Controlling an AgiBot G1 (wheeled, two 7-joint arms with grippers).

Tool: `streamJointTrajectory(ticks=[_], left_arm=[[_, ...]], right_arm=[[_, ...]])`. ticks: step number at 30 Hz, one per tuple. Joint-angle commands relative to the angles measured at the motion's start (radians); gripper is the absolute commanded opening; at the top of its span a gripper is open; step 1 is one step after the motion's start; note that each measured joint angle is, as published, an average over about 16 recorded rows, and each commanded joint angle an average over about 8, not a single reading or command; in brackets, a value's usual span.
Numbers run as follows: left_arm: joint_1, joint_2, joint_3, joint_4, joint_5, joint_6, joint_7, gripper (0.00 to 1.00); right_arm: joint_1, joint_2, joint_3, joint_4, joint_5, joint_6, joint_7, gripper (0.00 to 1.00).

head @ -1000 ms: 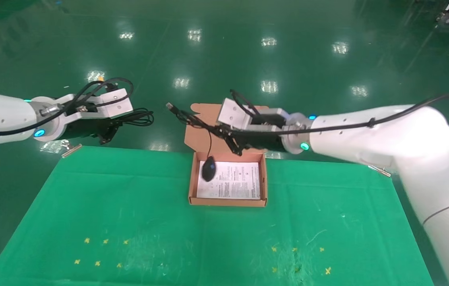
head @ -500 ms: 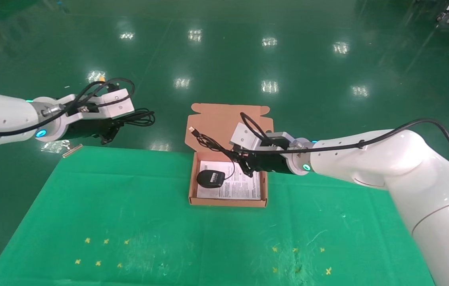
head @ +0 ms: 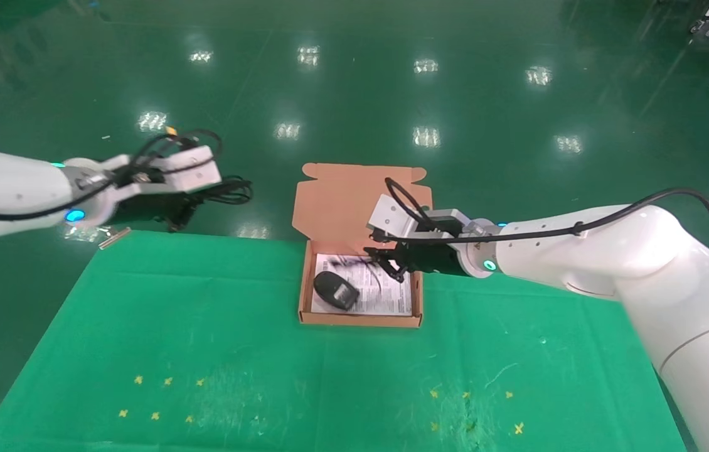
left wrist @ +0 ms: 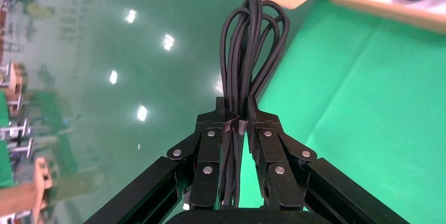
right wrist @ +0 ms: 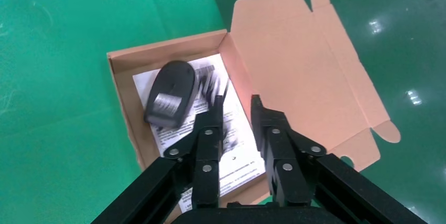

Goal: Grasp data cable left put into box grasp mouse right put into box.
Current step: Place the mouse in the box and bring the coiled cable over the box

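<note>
The black mouse (head: 335, 290) lies in the left half of the salmon-orange box (head: 361, 320), grey underside up, on the white sheet. Its thin cord (head: 361, 267) shows blurred over the sheet. My right gripper (head: 387, 263) hovers open and empty just above the box's far right part. In the right wrist view the mouse (right wrist: 171, 93) lies beside the open gripper (right wrist: 236, 103) inside the box (right wrist: 120, 103). My left gripper (head: 188, 206) is shut on the looped data cable (head: 229, 190), held in the air beyond the table's far left edge. The left wrist view shows the cable (left wrist: 252, 45) pinched in that gripper (left wrist: 236, 111).
The box's lid (head: 354, 198) stands open, leaning away past the table's far edge. The green cloth (head: 204, 326) covers the table, with small yellow marks (head: 160, 398) near the front left and front right (head: 470, 411). The shiny green floor lies beyond.
My right gripper came down over the box and let go of the cord. The cord and plug dropped into the box and the mouse turned underside up. My left arm shifted slightly right with the cable.
</note>
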Motion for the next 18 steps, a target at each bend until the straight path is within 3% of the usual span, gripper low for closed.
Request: streamJointTrajectory(ticks=[1,10,18], left_arm=[[0.004,0.009,0.003,0.004,-0.001,-0.004,0.002,0.0],[0.084,0.107,0.025,0.084,-0.057,-0.143,0.095,0.0],[0.118,0.248,0.047,0.26,-0.143,-0.3,0.26,0.0]], right_arm=[[-0.001,0.007,-0.001,0.008,0.005,0.0,0.004,1.0],[-0.003,0.098,0.01,0.073,0.009,-0.02,0.011,1.0],[-0.012,0.194,0.015,0.173,-0.009,-0.035,0.071,1.0]])
